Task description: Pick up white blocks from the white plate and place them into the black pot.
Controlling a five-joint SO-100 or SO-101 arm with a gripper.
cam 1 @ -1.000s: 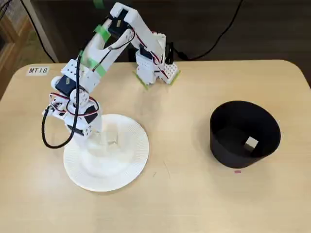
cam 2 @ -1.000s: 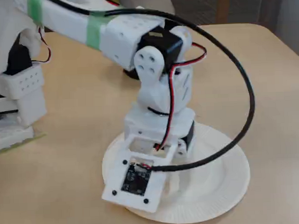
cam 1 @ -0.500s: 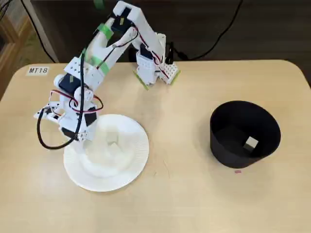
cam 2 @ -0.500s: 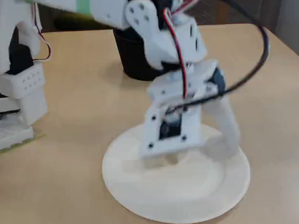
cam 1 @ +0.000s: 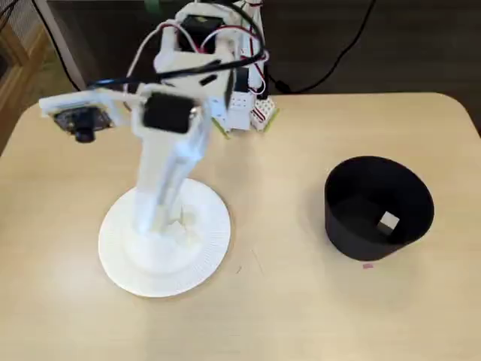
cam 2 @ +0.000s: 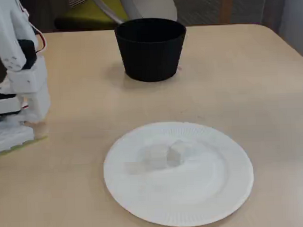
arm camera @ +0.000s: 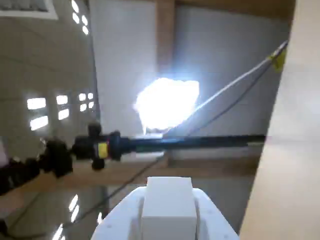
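Two white blocks (cam 2: 165, 155) are counted near the centre of the white plate (cam 2: 221, 190) in a fixed view. One block (cam 1: 388, 222) is seen inside the black pot (cam 1: 353, 233), at 3 o'clock of the plate, on the tabletop (cam 1: 285, 316). Another block (arm camera: 166, 204) is clamped in the pincer (arm camera: 166, 220), shown only by the wrist view.

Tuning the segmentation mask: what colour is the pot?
Matte black pot, inside and out; clearest in a fixed view.

no legible text, labels or numbers
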